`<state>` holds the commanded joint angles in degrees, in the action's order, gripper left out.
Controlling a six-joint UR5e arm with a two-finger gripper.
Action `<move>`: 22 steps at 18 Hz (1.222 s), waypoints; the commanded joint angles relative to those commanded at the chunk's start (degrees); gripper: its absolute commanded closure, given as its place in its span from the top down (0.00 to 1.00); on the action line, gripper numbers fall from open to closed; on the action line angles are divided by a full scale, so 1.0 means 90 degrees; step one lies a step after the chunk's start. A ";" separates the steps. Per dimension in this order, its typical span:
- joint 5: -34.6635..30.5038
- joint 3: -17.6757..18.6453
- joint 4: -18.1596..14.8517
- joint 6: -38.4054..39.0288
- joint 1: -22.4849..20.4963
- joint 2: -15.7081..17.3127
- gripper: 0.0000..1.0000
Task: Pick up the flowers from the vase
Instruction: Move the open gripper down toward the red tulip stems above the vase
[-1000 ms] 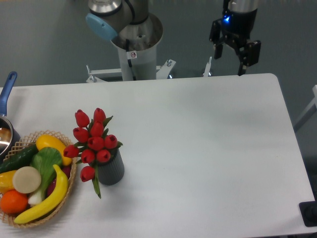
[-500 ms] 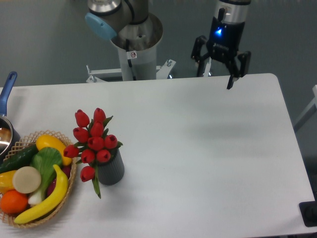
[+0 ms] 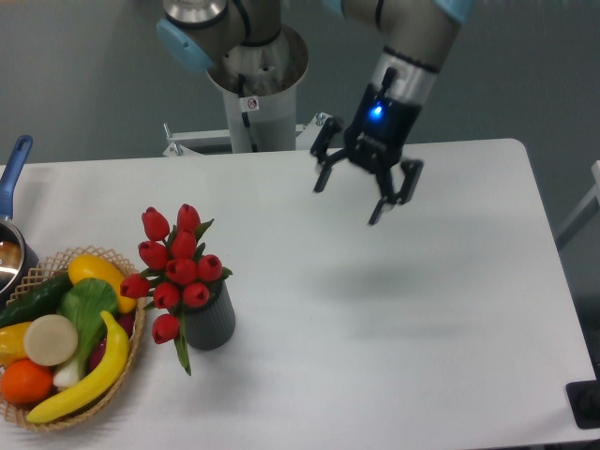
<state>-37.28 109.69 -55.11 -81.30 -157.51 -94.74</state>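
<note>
Gripper (image 3: pixel 347 199) moved leftward and lower over the counter (image 3: pixel 394 309), nearer the flowers (image 3: pixel 175 267).
Fingers are spread wide, nothing held; flowers are seated in the vase (image 3: pixel 211 321) beside the basket (image 3: pixel 131 361).

One robot arm carries one gripper (image 3: pixel 348 197) with two fingers spread apart. One white table (image 3: pixel 422 309) holds everything else. One dark grey ribbed vase (image 3: pixel 210 319) carries one bunch of flowers (image 3: pixel 174 272); about ten red tulip buds can be counted, though some overlap and the exact number is hard to fix. One wicker basket (image 3: pixel 127 361) holds one banana (image 3: pixel 94 375), one cucumber (image 3: pixel 36 298), one orange (image 3: pixel 24 382), one yellow pepper-like piece (image 3: pixel 94 272), one leafy green vegetable (image 3: pixel 86 309) and one pale round slice (image 3: pixel 51 339). One metal pot (image 3: pixel 9 255) with one blue handle sits at the left edge.
</note>
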 joint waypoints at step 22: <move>0.0470 0.0234 0.0010 0.0000 0.0967 -0.0372 1.00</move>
<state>-33.05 111.80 -55.02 -81.30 -148.80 -98.09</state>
